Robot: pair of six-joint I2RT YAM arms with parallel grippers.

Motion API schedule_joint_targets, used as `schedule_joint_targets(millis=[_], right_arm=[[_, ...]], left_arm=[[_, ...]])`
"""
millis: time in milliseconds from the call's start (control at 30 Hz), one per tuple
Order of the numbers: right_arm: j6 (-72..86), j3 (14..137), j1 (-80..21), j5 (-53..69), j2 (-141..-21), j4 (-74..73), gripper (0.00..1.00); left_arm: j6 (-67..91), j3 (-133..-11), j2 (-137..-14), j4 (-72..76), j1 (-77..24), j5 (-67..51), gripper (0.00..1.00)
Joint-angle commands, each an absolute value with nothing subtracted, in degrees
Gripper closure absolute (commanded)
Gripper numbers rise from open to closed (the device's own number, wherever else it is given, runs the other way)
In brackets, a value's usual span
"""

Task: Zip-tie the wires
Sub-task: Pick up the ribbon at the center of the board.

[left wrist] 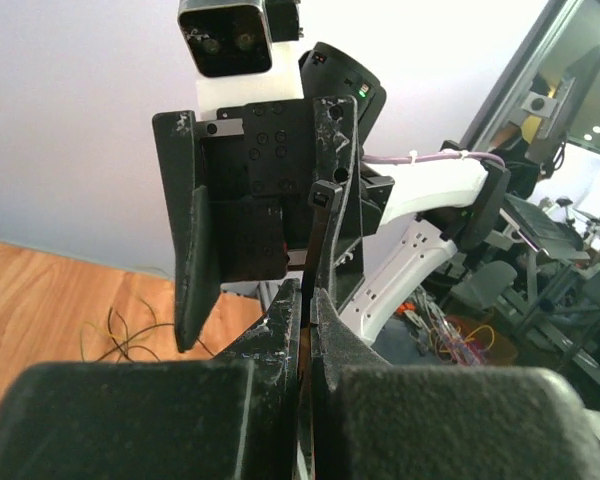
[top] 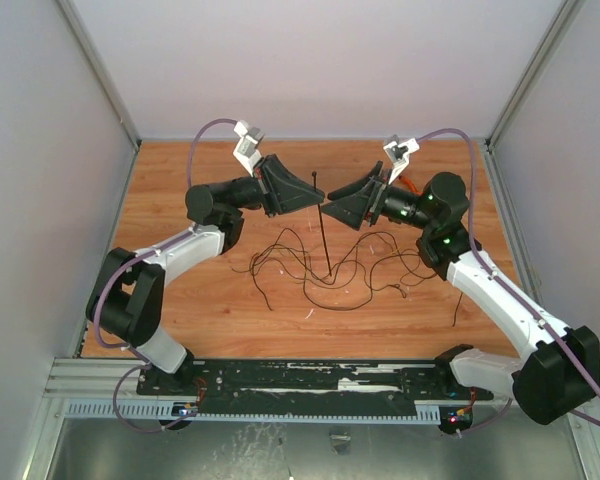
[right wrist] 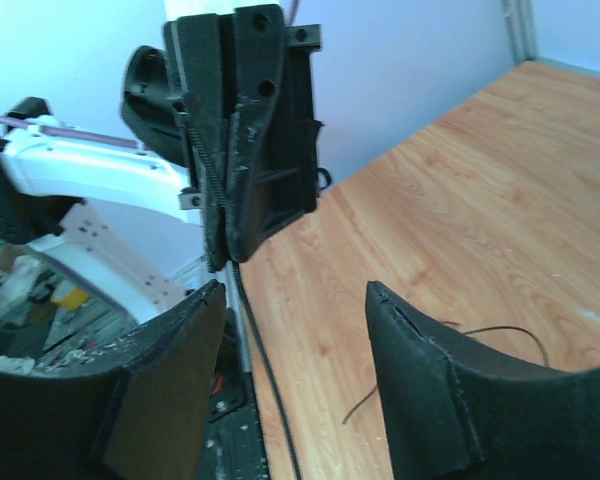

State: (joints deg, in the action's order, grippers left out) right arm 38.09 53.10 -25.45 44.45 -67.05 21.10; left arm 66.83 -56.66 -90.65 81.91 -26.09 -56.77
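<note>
The wires (top: 320,265) lie in a loose dark tangle on the wooden table (top: 180,180), below both grippers. My left gripper (top: 316,200) is shut on a black zip tie (top: 323,240), which hangs upright with its lower end down among the strands. In the left wrist view the zip tie (left wrist: 318,225) rises from the shut left gripper (left wrist: 308,297), head at the top. My right gripper (top: 332,208) faces it tip to tip, open. In the right wrist view the open right gripper (right wrist: 295,300) holds nothing, and the zip tie's strap (right wrist: 260,360) passes just inside its left finger (right wrist: 170,370).
White walls enclose the table on three sides. A black rail (top: 300,380) with the arm bases runs along the near edge. A small white scrap (top: 308,313) lies just in front of the tangle. Loose wire ends (right wrist: 490,330) reach towards the right.
</note>
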Motion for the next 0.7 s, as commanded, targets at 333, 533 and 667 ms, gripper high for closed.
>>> schedule_joint_targets(millis=[333,533,667], right_arm=[[44.08,53.75,-27.57,50.27,-67.94,29.04,0.74],[42.17,53.34,-27.52,47.98,-66.72,26.23,1.00],[38.37,53.79,-27.64,44.31,-65.40,21.00,1.00]], left_arm=[[66.88,-58.87,-91.59,85.87,-27.60,-57.56,1.00],[64.85,-58.84,-90.44,83.49,-27.60,-57.14,0.70],[51.75,-58.45,-84.86,68.39,-27.60,-54.98,0.35]])
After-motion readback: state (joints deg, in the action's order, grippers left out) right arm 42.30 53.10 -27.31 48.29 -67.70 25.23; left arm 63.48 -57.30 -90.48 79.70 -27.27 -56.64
